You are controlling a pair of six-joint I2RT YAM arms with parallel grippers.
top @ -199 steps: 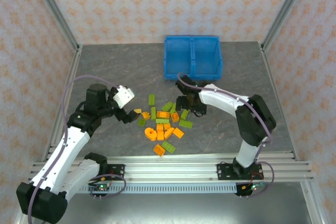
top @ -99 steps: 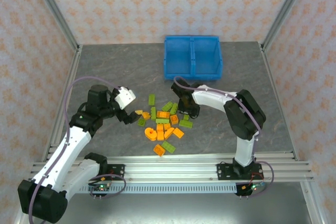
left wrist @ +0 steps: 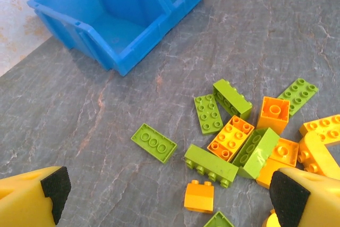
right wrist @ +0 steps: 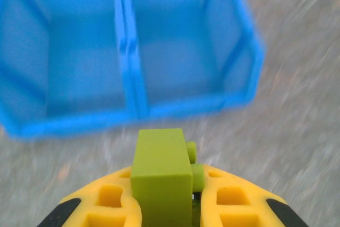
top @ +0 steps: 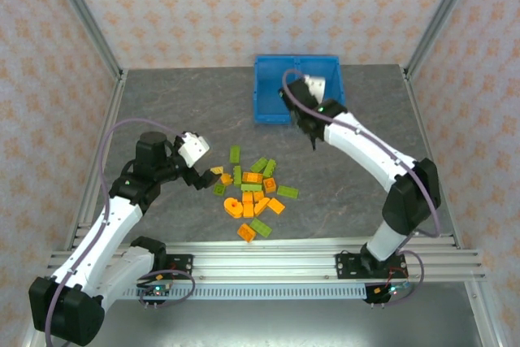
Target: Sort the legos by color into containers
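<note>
Your right gripper (right wrist: 172,208) is closed on one olive-green brick (right wrist: 162,176). The yellow fingers press it from both sides, and it stands on end between them with two studs poking out sideways. Straight ahead of those jaws sits the blue bin (right wrist: 133,114), with a strip of grey table (right wrist: 297,131) between. The bin's middle wall (right wrist: 123,51) runs away from you slightly left of the jaw line, so both square compartments lie ahead. This wrist view is blurred, so finer detail of the bin cannot be told.

Your left gripper (left wrist: 170,192) is spread wide and holds nothing; its black pads (left wrist: 56,184) sit well apart. The pile of legos (left wrist: 249,136) lies ahead of the gap and crowds toward the right finger, with orange and olive-green pieces touching and overlapping. A small orange brick (left wrist: 199,196) sits just ahead, nearer the right finger. A flat green upturned piece (left wrist: 153,142) lies alone ahead of the gap, apart from the pile. The bin is far ahead, off toward the left finger.

The bricks are glossy studded plastic, square or oblong. The bin is smooth plastic with a lipped rim. The table is matte grey with a veined, stone-like pattern.
</note>
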